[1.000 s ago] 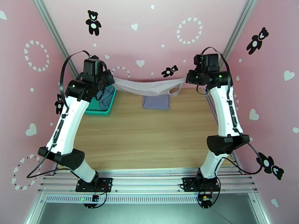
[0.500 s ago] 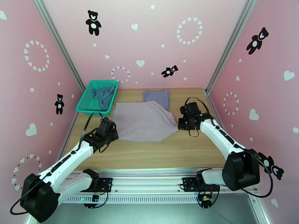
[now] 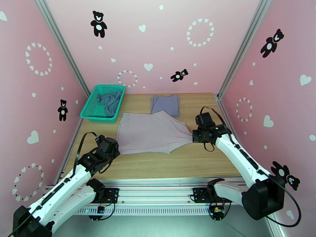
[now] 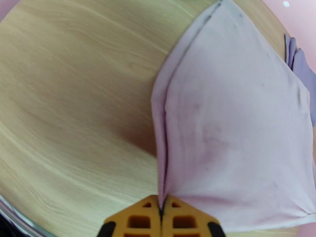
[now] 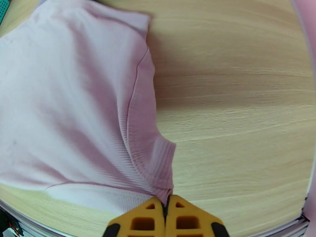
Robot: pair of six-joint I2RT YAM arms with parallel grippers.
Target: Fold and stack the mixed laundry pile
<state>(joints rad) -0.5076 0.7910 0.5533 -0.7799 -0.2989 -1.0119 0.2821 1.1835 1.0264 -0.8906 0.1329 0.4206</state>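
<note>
One mauve top (image 3: 152, 131) lay flat on the table (image 3: 158, 164). Left gripper (image 4: 161, 208) was clamped on its near-left hem corner, right gripper (image 5: 166, 205) on a ribbed corner at the right end. Looked like the spreading step; next calls for a fold-over. Grey piece (image 3: 166, 104) folded behind, grey-blue top (image 3: 110, 100) in basket (image 3: 87, 112).

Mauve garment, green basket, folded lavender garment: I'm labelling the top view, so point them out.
mauve garment (image 3: 150, 131), top view, mid-cloth.
green basket (image 3: 98, 118), top view, near rim.
folded lavender garment (image 3: 166, 104), top view, centre.
</note>
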